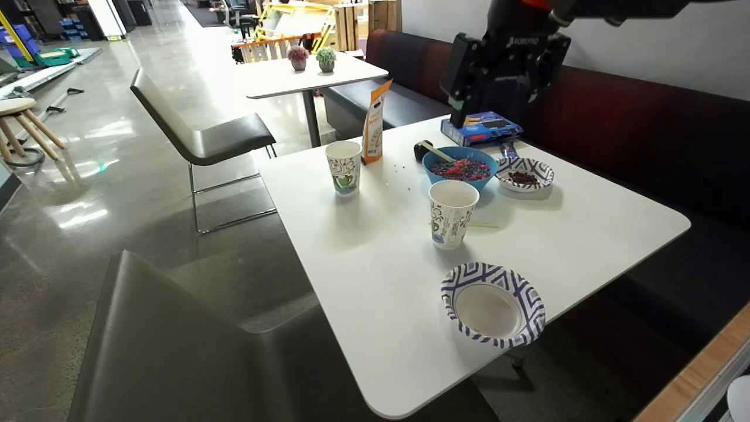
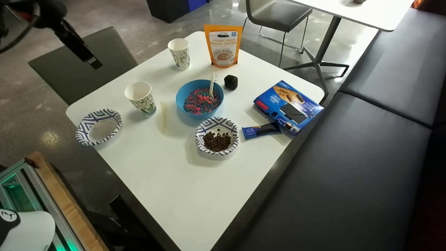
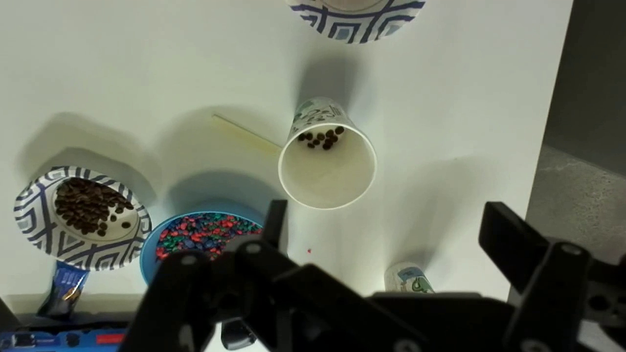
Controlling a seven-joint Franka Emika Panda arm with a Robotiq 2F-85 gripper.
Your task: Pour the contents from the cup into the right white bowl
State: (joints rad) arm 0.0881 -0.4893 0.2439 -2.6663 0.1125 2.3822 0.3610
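A white paper cup (image 1: 451,217) stands upright on the table, with dark beans inside in the wrist view (image 3: 330,176). Its side carries print, green in an exterior view (image 2: 142,101). A second cup with green print (image 1: 344,170) stands farther off. A white bowl with blue pattern (image 2: 234,135) holds dark beans and lies farther right in both exterior views. A similar bowl (image 1: 530,305) looks empty at the table edge; part of it shows in the wrist view (image 3: 362,24). My gripper (image 3: 386,209) is open and empty, raised above the table and apart from the cups.
A blue bowl (image 2: 179,101) of coloured bits with a spoon stands between the bean cup and bean bowl. An orange pouch (image 2: 224,48), a black object (image 2: 231,82), a blue box (image 2: 289,106), a wrapped bar (image 2: 261,130) and a pale strip (image 2: 164,116) are on the table.
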